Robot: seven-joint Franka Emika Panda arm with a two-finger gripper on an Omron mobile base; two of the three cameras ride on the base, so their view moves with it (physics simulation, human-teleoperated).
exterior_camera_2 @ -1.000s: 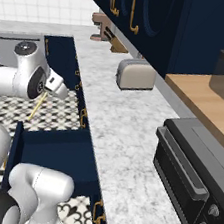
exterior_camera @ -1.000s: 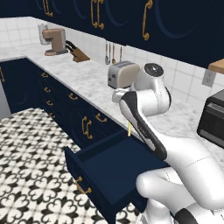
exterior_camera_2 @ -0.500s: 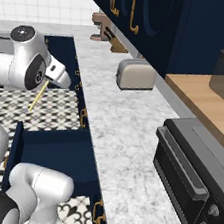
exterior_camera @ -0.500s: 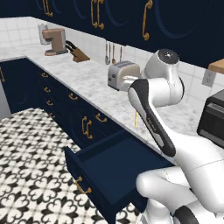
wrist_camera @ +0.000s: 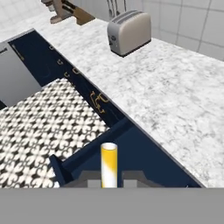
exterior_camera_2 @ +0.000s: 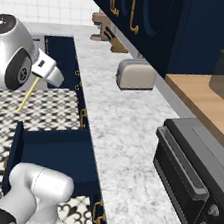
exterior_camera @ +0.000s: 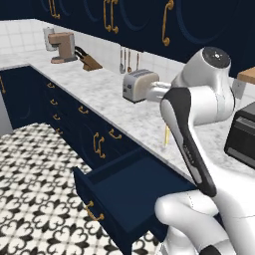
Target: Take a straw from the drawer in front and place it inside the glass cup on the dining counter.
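Straw (wrist_camera: 108, 164) base hidden between fingers (wrist_camera: 129, 176) above drawer (exterior_camera: 130, 198).

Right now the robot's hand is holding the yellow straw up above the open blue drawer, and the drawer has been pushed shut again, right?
Not quite. The drawer stands open in the left base view. The rest holds: the gripper holds the straw above it.

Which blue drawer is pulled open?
The wide drawer just below the robot, sticking out over the patterned floor. The narrower drawers along the counter sit flush and closed.
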